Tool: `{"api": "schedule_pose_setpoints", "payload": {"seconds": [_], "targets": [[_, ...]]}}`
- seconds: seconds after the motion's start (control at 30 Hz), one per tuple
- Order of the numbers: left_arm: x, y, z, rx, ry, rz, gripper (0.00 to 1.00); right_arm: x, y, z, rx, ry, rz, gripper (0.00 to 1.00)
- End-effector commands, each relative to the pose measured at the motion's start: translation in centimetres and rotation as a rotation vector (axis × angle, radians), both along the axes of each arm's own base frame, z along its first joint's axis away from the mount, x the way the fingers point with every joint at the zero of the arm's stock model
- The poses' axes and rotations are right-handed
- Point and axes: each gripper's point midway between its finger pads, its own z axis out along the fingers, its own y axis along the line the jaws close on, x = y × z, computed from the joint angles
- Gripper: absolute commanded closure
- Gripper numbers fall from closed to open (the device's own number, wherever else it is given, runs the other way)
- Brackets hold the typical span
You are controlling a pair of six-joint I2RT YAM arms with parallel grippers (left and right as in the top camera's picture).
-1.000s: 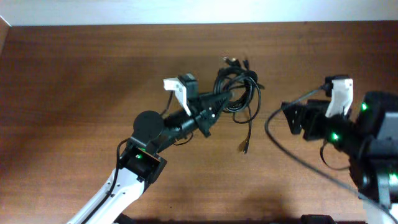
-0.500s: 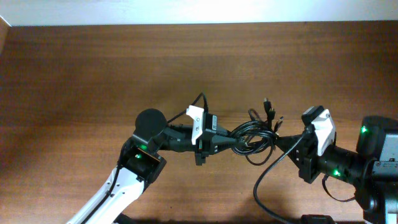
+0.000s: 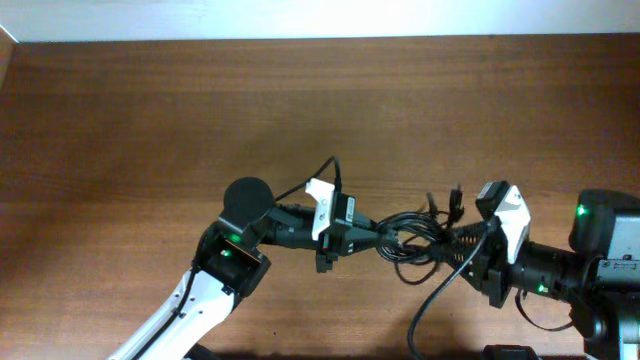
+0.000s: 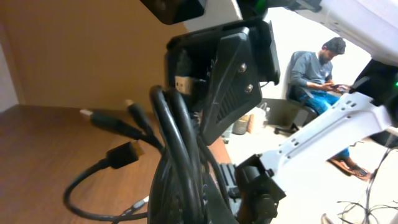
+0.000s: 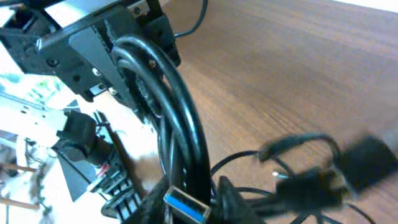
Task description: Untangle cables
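Note:
The cables are a knotted bundle of thin black cords held off the table between my two grippers. My left gripper is shut on the bundle's left end, and the cords run up out of its jaws. My right gripper faces it, shut on the right end. In the right wrist view the cords pass between its fingers beside a blue USB plug. Loose plugs stick up from the bundle, and another plug dangles over the table.
The brown wooden table stretches back to a pale wall. A thicker black arm wire loops in front of my right arm, and another wire arcs over my left wrist. A seated person is in the background.
My left gripper carried the bundle from the far middle toward the front. My right gripper came in from the right, where it stood open and apart, and closed on the bundle's other end.

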Motion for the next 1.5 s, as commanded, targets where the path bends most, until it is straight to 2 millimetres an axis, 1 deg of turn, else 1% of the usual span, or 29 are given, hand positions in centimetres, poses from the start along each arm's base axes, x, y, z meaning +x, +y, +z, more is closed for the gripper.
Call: {"api": "schedule_pose_setpoints", "payload": {"seconds": [0.0, 0.07, 0.1, 0.17, 0.2, 0.23, 0.27, 0.33, 0.4, 0.43, 0.5, 0.53, 0.57, 0.6, 0.67, 0.7, 0.77, 0.8, 0.83, 0.87, 0.9, 0.93, 1.0, 1.07, 1.1, 1.17, 1.3, 1.4, 1.47], "targets": [[0.7, -0.1, 1.1, -0.027, -0.06, 0.052, 1.0, -0.6, 0.3, 0.2, 0.014, 0.01, 0.019, 0.96], [1.3, -0.1, 1.1, -0.028, -0.058, 0.083, 1.0, -0.4, -0.1, -0.3, -0.012, 0.021, -0.002, 0.96], [2.4, -0.1, 1.2, -0.029, -0.026, 0.146, 1.0, -0.4, -0.4, -0.7, -0.031, 0.033, -0.018, 0.96], [5.9, 0.4, 1.0, -0.033, 0.106, 0.345, 1.0, -0.5, -0.4, -0.9, -0.038, 0.048, -0.023, 0.96], [9.0, 1.4, 0.0, -0.028, 0.25, 0.53, 1.0, -0.4, -0.8, -1.4, -0.065, 0.062, -0.046, 0.96], [10.8, 2.4, -1.2, -0.02, 0.362, 0.654, 1.0, -0.5, -1.1, -1.8, -0.083, 0.075, -0.058, 0.96], [12.1, 3.2, -2.4, -0.008, 0.447, 0.749, 1.0, -0.5, -1.4, -2.2, -0.104, 0.09, -0.074, 0.96], [12.8, 4.0, -3.5, 0.007, 0.524, 0.819, 1.0, -0.5, -1.6, -2.5, -0.117, 0.096, -0.082, 0.96], [12.7, 4.0, -4.0, 0.022, 0.541, 0.818, 1.0, -0.5, -1.6, -2.4, -0.117, 0.094, -0.082, 0.96], [12.6, 4.0, -4.6, 0.043, 0.555, 0.822, 1.0, -0.5, -1.6, -2.4, -0.117, 0.094, -0.082, 0.96], [12.4, 4.5, -6.9, 0.123, 0.61, 0.856, 1.0, -0.5, -1.6, -2.4, -0.117, 0.093, -0.083, 0.96], [12.7, 5.5, -8.7, 0.166, 0.687, 0.93, 1.0, -0.5, -1.6, -2.4, -0.117, 0.094, -0.084, 0.96], [12.6, 7.0, -11.2, 0.221, 0.806, 1.031, 1.0, 0.7, -2.8, -3.0, -0.134, 0.157, -0.214, 0.96], [12.5, 7.7, -12.4, 0.26, 0.837, 1.072, 1.0, 1.9, -4.7, -3.7, -0.166, 0.219, -0.38, 0.96], [12.1, 8.0, -13.2, 0.297, 0.855, 1.085, 1.0, 3.1, -7.7, -4.6, -0.186, 0.307, -0.64, 0.96], [12.1, 8.0, -13.2, 0.297, 0.855, 1.084, 1.0, 3.3, -9.0, -4.9, -0.19, 0.343, -0.754, 0.96], [12.0, 7.7, -13.0, 0.292, 0.849, 1.065, 1.0, 3.4, -9.5, -5.0, -0.193, 0.352, -0.79, 0.96], [11.6, 6.2, -11.5, 0.281, 0.751, 0.948, 1.0, 3.3, -9.5, -5.1, -0.196, 0.353, -0.786, 0.87], [10.6, 4.0, -9.2, 0.257, 0.573, 0.774, 1.0, 3.0, -8.3, -4.9, -0.215, 0.313, -0.667, 0.6], [10.0, 3.4, -8.5, 0.265, 0.463, 0.706, 1.0, 2.5, -6.6, -4.5, -0.206, 0.266, -0.524, 0.44], [9.7, 3.3, -8.6, 0.284, 0.392, 0.682, 1.0, 2.1, -5.4, -4.0, -0.186, 0.235, -0.43, 0.33], [8.8, 2.7, -8.3, 0.296, 0.297, 0.606, 1.0, 1.7, -4.5, -3.6, -0.169, 0.201, -0.349, 0.31], [6.4, 1.4, -7.1, 0.263, 0.21, 0.427, 1.0, 1.1, -2.9, -2.7, -0.154, 0.105, -0.195, 0.31], [4.3, 0.5, -5.5, 0.203, 0.178, 0.281, 1.0, 1.0, -2.7, -2.6, -0.203, 0.007, -0.113, 0.31], [3.0, 0.2, -4.2, 0.159, 0.142, 0.197, 1.0, 0.6, -1.9, -2.0, -0.183, -0.047, -0.04, 0.31], [2.8, 0.0, -3.4, 0.129, 0.107, 0.18, 1.0, 0.3, -1.5, -1.7, -0.155, -0.046, -0.018, 0.31], [2.6, 0.0, -2.7, 0.103, 0.075, 0.165, 1.0, -0.3, -0.8, -1.5, -0.106, -0.023, 0.016, 0.31], [4.6, 0.2, -3.1, 0.118, 0.086, 0.283, 1.0, -0.6, -0.5, -1.4, -0.088, -0.008, 0.029, 0.31], [4.7, 0.2, -3.1, 0.118, 0.086, 0.286, 1.0, -0.9, -0.4, -1.4, -0.075, 0.002, 0.038, 0.32]]}}
